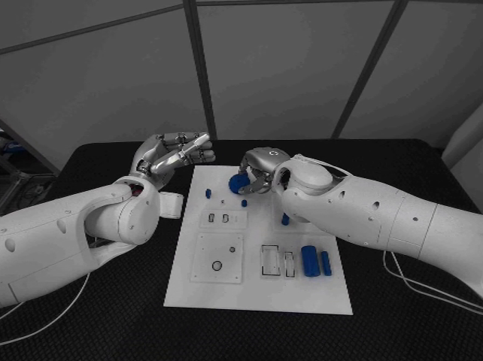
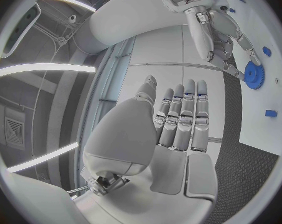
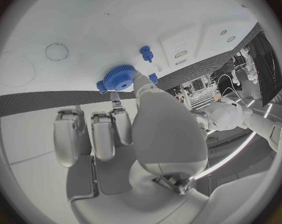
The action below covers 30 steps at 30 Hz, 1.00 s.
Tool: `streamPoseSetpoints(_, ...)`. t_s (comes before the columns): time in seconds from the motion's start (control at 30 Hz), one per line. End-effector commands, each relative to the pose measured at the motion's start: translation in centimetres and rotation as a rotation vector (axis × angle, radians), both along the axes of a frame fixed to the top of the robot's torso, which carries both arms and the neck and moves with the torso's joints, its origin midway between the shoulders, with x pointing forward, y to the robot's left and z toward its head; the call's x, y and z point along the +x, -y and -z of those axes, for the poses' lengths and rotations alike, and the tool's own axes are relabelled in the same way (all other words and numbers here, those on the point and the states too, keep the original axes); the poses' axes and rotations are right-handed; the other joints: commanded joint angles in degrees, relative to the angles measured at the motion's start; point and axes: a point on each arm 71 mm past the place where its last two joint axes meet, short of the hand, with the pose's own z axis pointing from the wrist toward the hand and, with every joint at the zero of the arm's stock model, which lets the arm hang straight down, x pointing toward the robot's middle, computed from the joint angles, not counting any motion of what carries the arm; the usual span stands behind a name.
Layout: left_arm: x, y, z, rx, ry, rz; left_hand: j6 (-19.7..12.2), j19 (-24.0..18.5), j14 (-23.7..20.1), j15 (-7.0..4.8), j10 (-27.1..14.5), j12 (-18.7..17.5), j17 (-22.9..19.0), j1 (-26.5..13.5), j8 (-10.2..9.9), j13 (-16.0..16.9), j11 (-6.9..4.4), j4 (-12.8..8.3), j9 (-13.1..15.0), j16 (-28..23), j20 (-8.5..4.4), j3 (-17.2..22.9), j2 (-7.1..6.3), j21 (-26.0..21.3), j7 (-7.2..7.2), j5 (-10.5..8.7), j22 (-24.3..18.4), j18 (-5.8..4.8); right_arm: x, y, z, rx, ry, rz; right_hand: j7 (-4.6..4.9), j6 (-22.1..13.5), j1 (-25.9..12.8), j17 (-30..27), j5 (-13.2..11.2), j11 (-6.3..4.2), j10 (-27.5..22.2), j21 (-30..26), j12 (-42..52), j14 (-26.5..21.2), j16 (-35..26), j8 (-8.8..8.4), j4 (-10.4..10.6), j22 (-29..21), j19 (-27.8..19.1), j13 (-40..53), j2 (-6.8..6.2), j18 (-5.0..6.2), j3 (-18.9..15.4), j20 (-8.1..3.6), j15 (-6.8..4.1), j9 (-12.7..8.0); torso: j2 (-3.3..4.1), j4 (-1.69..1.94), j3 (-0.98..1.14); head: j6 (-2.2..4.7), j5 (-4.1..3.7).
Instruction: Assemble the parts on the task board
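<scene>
Two hands are up near the far end of the task board (image 1: 258,297), which lies as a white plate in the middle of the black table (image 1: 111,316). In the head view I see my right hand (image 1: 261,170) just above centre of the frame, bent down over the board's top edge, with a blue gear (image 1: 238,184) at its fingertips. The right wrist view shows that gear (image 3: 118,78) pressed between the thumb and a finger, so I read this hand as clamped on the gear; the remaining fingers are curled in beside it. The gear sits low over the white surface, but I cannot tell whether it touches the board.

My left hand (image 1: 177,156) is in the upper left of centre, off the board's left edge and above the table. In the left wrist view its fingers (image 2: 181,115) lie straight and side by side with nothing in the palm, so I take it as holding nothing.

On the board in the head view, a small blue peg (image 1: 245,202) stands just below the gear and another small blue piece (image 1: 208,193) stands to its left. Lower right of the board, two blue cylinders (image 1: 310,261) lie side by side next to rectangular slots (image 1: 271,259). Left of those is a raised square tile with a round hole (image 1: 218,265), and above it a smaller tile with two slots (image 1: 222,219).
</scene>
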Motion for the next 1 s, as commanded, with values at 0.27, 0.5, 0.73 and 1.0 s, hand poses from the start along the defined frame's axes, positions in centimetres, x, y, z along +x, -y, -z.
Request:
streamPoseSetpoints(0.27, 0.0, 0.0, -0.2, 0.002, 0.007, 0.008, 0.1, 0.1, 0.4, 0.03, -0.3, -0.4, 0.1, 0.2, -0.4, -0.1, 0.33, -0.4, -0.1, -0.1, -0.1, 0.1, 0.61, 0.3, 0.18, -0.37, -0.1, -1.76, -0.1, 0.5, 0.0, 0.032, -0.04, -0.006, -0.2, 0.6, -3.1, 11.3, 0.5, 0.16, 0.3, -0.1, 0.5, 5.2, 0.0, 0.02, 2.4, 7.6, 0.6, 5.8, 0.88, -0.44, 0.1, 0.61, 0.39, 0.4, -0.01, -0.13, 0.08, 0.3, 0.1)
streamPoseSetpoints(0.5, 0.0, -0.1, -0.2, 0.003, 0.007, 0.003, -0.1, 0.1, 0.4, 0.06, -0.5, -0.5, 0.1, 0.2, -0.5, -0.1, 0.4, -0.5, -0.1, -0.2, -0.09, 0.0, 0.57, 0.3, 0.21, -0.37, -0.1, -1.77, 0.1, 1.2, 0.4, 0.051, -0.105, 0.006, -0.04, 0.1, -11.6, 11.6, 1.8, 0.33, 0.6, -0.1, 1.0, 5.2, 0.1, -0.44, 4.2, 7.7, 0.6, 6.4, 2.23, -0.46, -1.0, 0.66, 0.5, 0.3, -0.02, -0.03, 0.08, 0.15, -0.08)
streamPoseSetpoints(0.73, 0.1, -0.1, -0.1, 0.004, 0.006, 0.001, -0.2, 0.1, 0.4, 0.08, -0.6, -0.5, 0.1, 0.2, -0.5, -0.1, 0.41, -0.5, -0.1, -0.2, -0.08, 0.0, 0.55, 0.3, 0.21, -0.37, -0.1, -1.77, 0.2, 1.5, 0.6, 0.058, -0.133, 0.019, -0.04, 0.0, -13.0, 11.8, 6.5, 0.34, 0.7, 0.0, 1.4, 5.3, 0.2, -0.37, 3.9, 7.9, 0.8, 6.7, 3.19, -0.49, -2.3, 0.69, 0.51, 0.3, 0.01, 0.0, 0.03, -0.08, -0.08)
streamPoseSetpoints(1.0, 0.1, -0.2, -0.1, 0.005, 0.006, 0.0, -0.3, 0.1, 0.4, 0.09, -0.7, -0.5, 0.1, 0.2, -0.5, -0.1, 0.44, -0.6, -0.1, -0.2, -0.08, 0.0, 0.55, 0.3, 0.23, -0.37, -0.1, -1.77, 0.2, 2.6, 0.1, 0.095, -0.086, 0.047, -0.04, 0.2, -11.8, 11.9, 8.0, 0.33, 0.9, 0.1, 1.6, 5.3, 0.3, -0.32, 3.1, 8.2, 0.9, 6.9, 3.56, -0.55, -2.8, 0.69, 0.51, 0.4, -0.01, -0.06, 0.07, -0.07, -0.13)
